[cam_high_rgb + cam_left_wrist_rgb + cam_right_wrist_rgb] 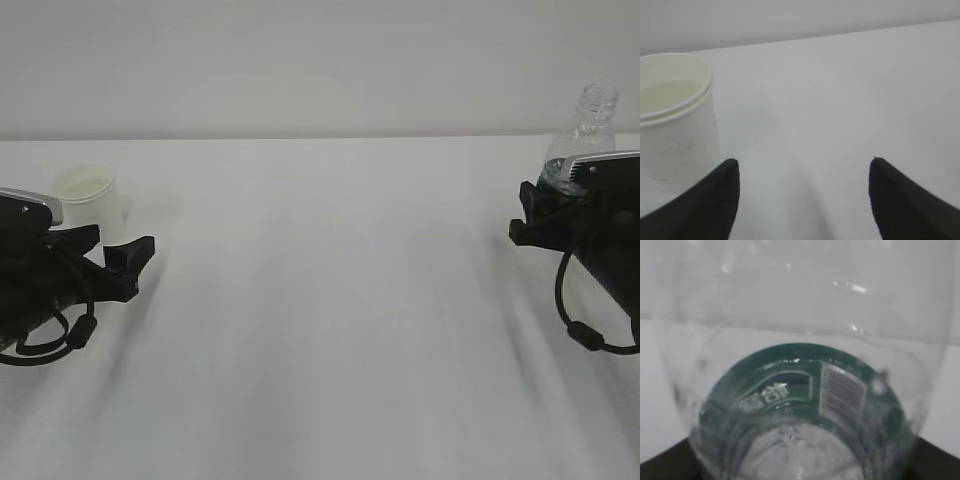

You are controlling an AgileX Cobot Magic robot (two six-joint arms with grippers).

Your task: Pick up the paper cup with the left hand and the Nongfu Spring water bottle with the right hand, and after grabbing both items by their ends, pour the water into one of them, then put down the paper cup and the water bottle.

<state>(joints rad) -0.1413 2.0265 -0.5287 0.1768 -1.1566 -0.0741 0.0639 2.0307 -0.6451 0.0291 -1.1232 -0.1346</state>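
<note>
From the outside camera, you've got the paper cup (88, 198) sitting upright on the white table (330, 300) far left, with the left hand (112, 262) parked just in front of it, fingers spread and nothing between them. Over on the far right the water bottle (583, 140) stands upright with no cap, and the right hand (540, 212) is tucked around its lower part. It looks like a grip, though that angle alone won't prove it. Switch to the left wrist camera and it's clearer: both black fingertips (715, 200) are wide apart, and the cup (675, 120) sits off to the left of the gap, not between them, touching nothing. There seems to be a bit of liquid in it, but I honestly can't tell for sure. The right wrist camera is basically all bottle (800, 405): green label, barcode, ribbed base filling the frame, dark finger edges at both bottom corners, so I'd call that one clamped on the bottle. My read is that the bottle side is sorted and the cup grab isn't. Next you'd want to slide the left hand sideways so the cup sits centred between the fingers, then close gently, because paper crushes easily.
</note>
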